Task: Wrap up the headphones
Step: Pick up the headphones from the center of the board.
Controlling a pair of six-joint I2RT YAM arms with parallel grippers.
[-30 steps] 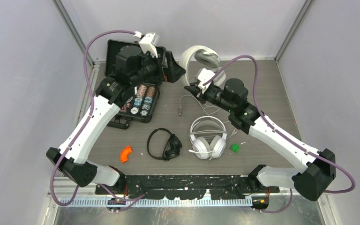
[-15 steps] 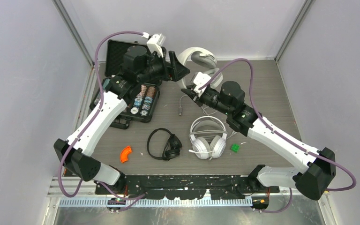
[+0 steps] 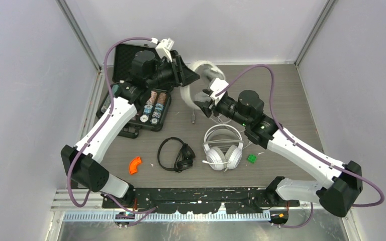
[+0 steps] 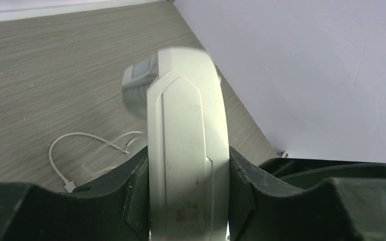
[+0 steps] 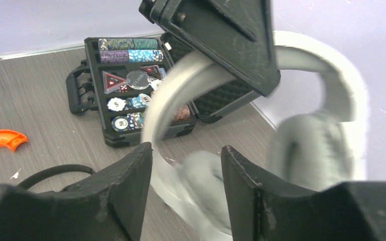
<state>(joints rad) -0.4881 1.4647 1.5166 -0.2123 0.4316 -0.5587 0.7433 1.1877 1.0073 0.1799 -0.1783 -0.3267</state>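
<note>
**Three headsets, one clamped at the far side**

Nearest the arm bases we see an orange piece (image 3: 135,164). Next to it are the black pair (image 3: 176,154) and, to its right, the near white pair (image 3: 223,148). Both pairs lie flat on the table (image 3: 291,100), and a green piece (image 3: 252,158) sits just beside the white one.

Beyond them the right gripper (image 3: 203,103) reaches in to the far white pair (image 3: 184,93). In its wrist view its fingers (image 5: 125,196) stand apart, and a blurred white cup fills the gap between them. We cannot tell whether either finger touches the cup. We read this gripper as released and grasping nothing.

Farther back, the left gripper (image 3: 188,75) is clenched on the headband (image 4: 186,125) of that same pair. Its own camera shows both black fingers (image 4: 125,196) pressed against the band's two edges, with the band running up between them. A grey cup (image 4: 138,85) hangs past the band, out of focus.

A pale cord (image 4: 88,143) lies in loose loops on the wood below.

Left of the held pair, under the left arm, an open black case (image 3: 148,108) holds rows of chips.
</note>
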